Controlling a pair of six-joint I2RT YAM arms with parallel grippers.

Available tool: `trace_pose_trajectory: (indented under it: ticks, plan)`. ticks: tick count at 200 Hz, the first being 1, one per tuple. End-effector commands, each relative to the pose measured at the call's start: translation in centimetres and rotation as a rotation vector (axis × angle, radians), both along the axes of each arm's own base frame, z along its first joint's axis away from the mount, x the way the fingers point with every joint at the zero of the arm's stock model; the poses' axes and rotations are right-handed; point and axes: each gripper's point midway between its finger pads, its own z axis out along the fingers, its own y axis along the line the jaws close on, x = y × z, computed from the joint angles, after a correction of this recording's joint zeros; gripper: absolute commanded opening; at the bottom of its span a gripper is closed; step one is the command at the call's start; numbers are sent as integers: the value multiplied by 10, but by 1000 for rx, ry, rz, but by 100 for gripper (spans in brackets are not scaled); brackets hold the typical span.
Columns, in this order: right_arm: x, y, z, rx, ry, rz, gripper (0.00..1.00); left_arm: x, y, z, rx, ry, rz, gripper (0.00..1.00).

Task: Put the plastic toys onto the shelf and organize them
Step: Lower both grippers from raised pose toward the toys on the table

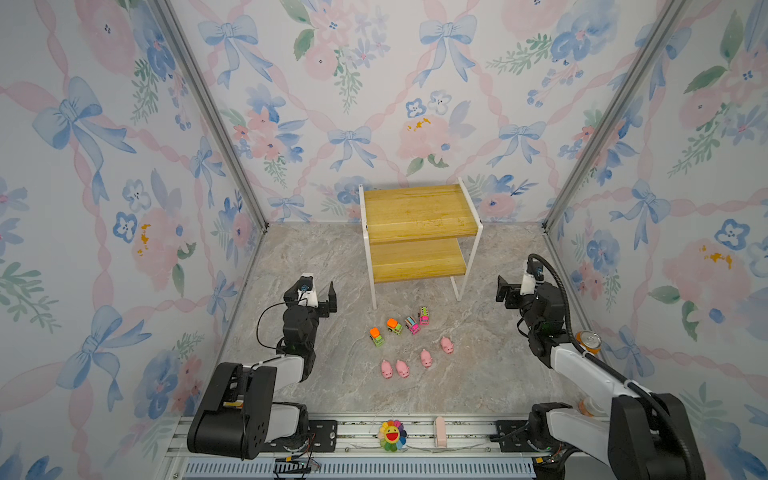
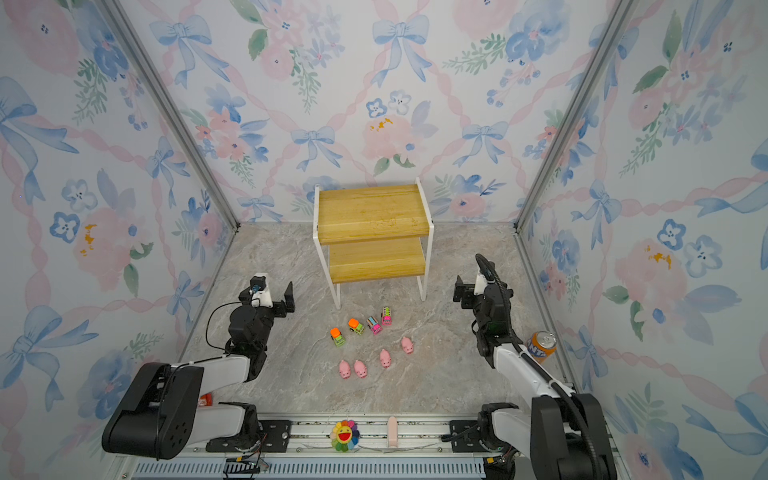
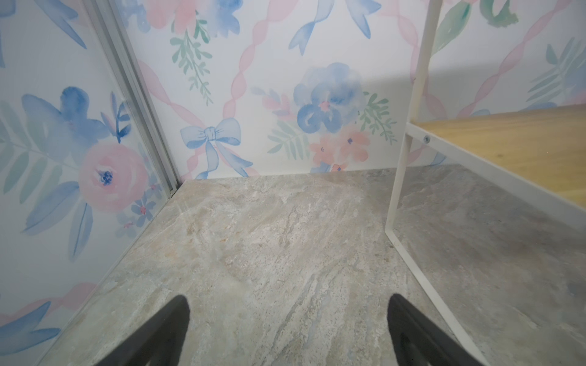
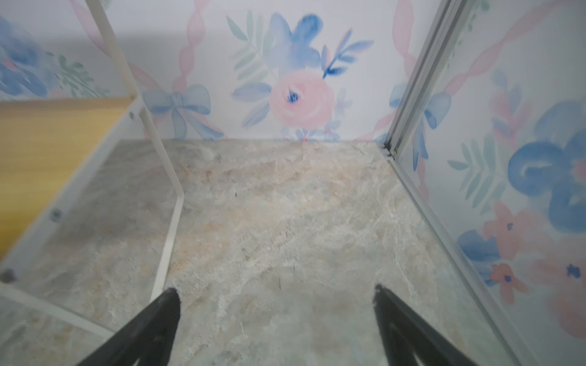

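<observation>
The shelf point(image 1: 419, 216) point(image 2: 374, 212) stands at the back of the marble floor, both wood boards bare. In front of it lie the plastic toys: two orange-and-green trucks point(image 1: 377, 336) point(image 1: 394, 326), two pink trucks point(image 1: 412, 324) point(image 1: 424, 316) and several pink pigs point(image 1: 402, 368) point(image 2: 385, 358). My left gripper point(image 1: 320, 293) point(image 3: 288, 304) hovers left of the shelf's front leg, open and empty. My right gripper point(image 1: 513, 286) point(image 4: 274, 294) hovers right of the shelf, also open and empty. Both point toward the back wall, and neither wrist view shows any toys.
An orange soda can point(image 2: 542, 345) stands by the right wall beside my right arm. A rainbow smiling flower point(image 1: 392, 434) and a pale pink block point(image 1: 439, 431) sit on the front rail. Wallpapered walls with metal corner posts point(image 3: 142, 104) close in three sides.
</observation>
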Motion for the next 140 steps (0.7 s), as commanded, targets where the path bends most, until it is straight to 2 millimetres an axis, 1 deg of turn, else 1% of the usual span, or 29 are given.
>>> trace_pose_trajectory:
  ticks: [1, 15, 22, 33, 48, 62, 67, 78, 90, 116, 128, 140]
  plan:
    - [-46, -5, -10, -65, 187, -86, 98, -5, -13, 12, 19, 51, -8, 98]
    - [-71, -3, -3, -29, 190, -93, 98, -14, -31, 22, -16, 63, -50, 98]
    - [-82, 3, -2, 6, 187, -75, 98, -20, -40, 26, -32, 68, -80, 98]
    - [-97, 13, -4, 75, 187, -49, 96, -32, -49, 27, -67, 84, -91, 98]
    - [-115, 31, -18, 155, 222, 8, 93, -48, -62, 26, -126, 92, -121, 98]
    - [-129, 53, -33, 170, 262, 100, 91, -63, -74, 20, -202, 106, -159, 98]
    - [-134, 59, -38, 171, 275, 118, 90, -68, -79, 18, -228, 114, -175, 98]
    - [-144, 72, -50, 160, 297, 172, 90, -77, -88, 8, -270, 145, -196, 98]
    - [-154, 80, -64, 135, 316, 199, 90, -85, -93, -4, -293, 188, -197, 98]
    - [-170, 102, -88, 112, 348, 293, 89, -96, -104, -40, -306, 321, -197, 98]
    - [-175, 110, -96, 99, 360, 330, 89, -102, -113, -57, -305, 388, -242, 98]
    - [-177, 118, -99, 81, 368, 367, 88, -106, -120, -68, -298, 425, -271, 98]
